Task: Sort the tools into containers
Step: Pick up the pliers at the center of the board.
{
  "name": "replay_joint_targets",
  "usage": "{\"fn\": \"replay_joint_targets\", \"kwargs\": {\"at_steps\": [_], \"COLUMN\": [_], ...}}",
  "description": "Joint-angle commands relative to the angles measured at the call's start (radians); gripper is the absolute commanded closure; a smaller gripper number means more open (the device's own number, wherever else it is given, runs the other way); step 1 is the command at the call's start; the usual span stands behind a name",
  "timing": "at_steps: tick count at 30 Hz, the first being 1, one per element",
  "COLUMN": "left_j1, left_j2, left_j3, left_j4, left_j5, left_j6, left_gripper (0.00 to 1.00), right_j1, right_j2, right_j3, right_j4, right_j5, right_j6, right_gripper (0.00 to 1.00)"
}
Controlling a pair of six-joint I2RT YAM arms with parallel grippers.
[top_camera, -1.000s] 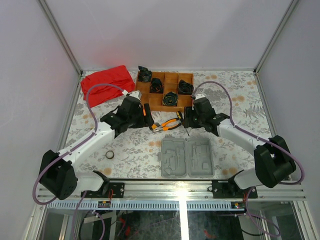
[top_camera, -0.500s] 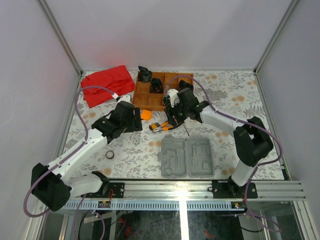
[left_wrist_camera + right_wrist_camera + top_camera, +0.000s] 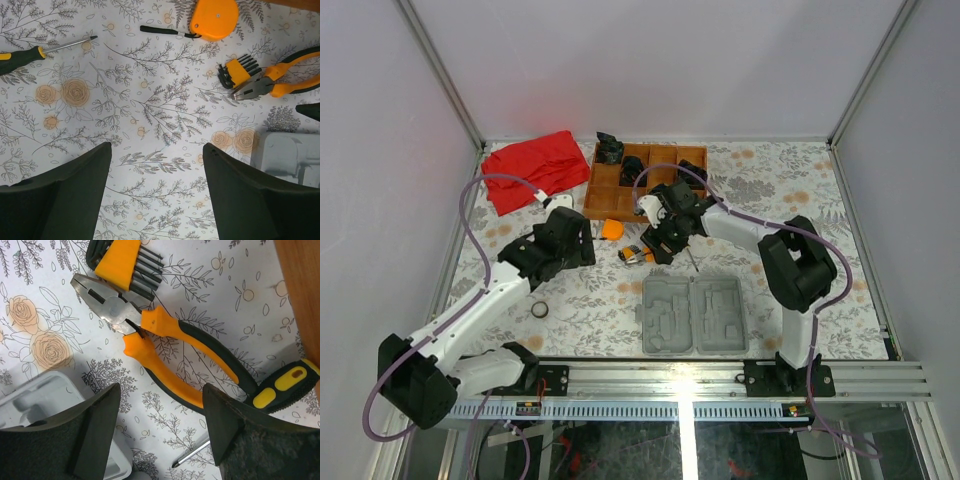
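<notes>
The grey tool case (image 3: 695, 315) lies open near the front edge. Orange-handled pliers (image 3: 165, 345) lie on the cloth beside an orange hex-key set (image 3: 122, 260). My right gripper (image 3: 162, 395) hovers open just over the pliers' handles and holds nothing. A black-and-yellow screwdriver (image 3: 285, 385) lies next to it, by the wooden tray. My left gripper (image 3: 156, 150) is open over bare cloth, with the round orange tape measure (image 3: 214, 18) and a second screwdriver (image 3: 35, 51) ahead of it. A thin black ring (image 3: 539, 311) lies at the front left.
The brown wooden tray (image 3: 620, 185) with black coiled bundles stands at the back centre. A red cloth (image 3: 528, 167) lies at the back left. The case corner (image 3: 290, 152) shows at the right of the left wrist view. Metal frame rails border the table.
My right arm has swung left and now hangs over the pliers with its jaws wider apart. My left arm has drawn back to the left, uncovering the tape measure.
</notes>
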Motion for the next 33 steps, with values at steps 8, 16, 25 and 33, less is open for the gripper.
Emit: {"fn": "replay_joint_targets", "kwargs": {"at_steps": [8,16,25,33], "left_j1": [0.010,0.013,0.022,0.024], "left_j2": [0.046,0.019,0.019,0.007], "left_j3": [-0.013,-0.017,-0.017,-0.017], "left_j4": [0.015,0.019,0.021,0.022], "left_j5": [-0.024,-0.031,-0.021,-0.031], "left_j6": [0.020,0.014,0.009,0.003], "left_gripper": [0.27,0.24,0.19,0.15], "right_j1": [0.050,0.088,0.098,0.098], "right_j2": [0.087,0.129,0.095,0.003], "right_j3": [0.096,0.100,0.072,0.023], "right_j4": [-0.026,-0.008,0.016,0.075], "right_j5": [0.033,0.103,0.184,0.116], "right_j6": [-0.061,-0.021,0.097,0.224], "right_gripper": [0.27,0.34,0.61,0.84]}}
